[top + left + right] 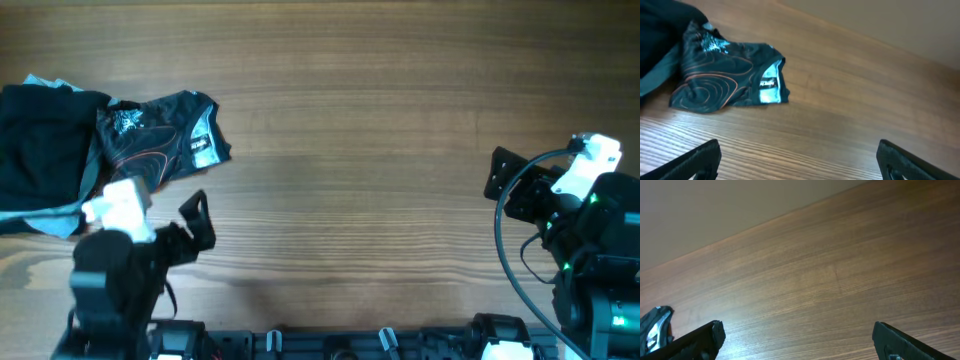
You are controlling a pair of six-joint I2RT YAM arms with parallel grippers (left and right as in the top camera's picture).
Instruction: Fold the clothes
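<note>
The black jersey (160,135) with orange swirl lines and white logos lies crumpled at the table's left, beside a dark pile. It also shows in the left wrist view (730,75), upper left. A small edge of it shows at the lower left of the right wrist view (655,322). My left gripper (198,222) is open and empty, a little in front of and to the right of the jersey; its fingers (797,160) frame bare wood. My right gripper (497,175) is open and empty at the far right, its fingers (797,340) over bare wood.
A plain black and light blue garment pile (45,150) lies at the far left, touching the jersey, and shows in the left wrist view (657,45). The wooden table (350,130) spreads between the arms. The arm bases stand along the front edge.
</note>
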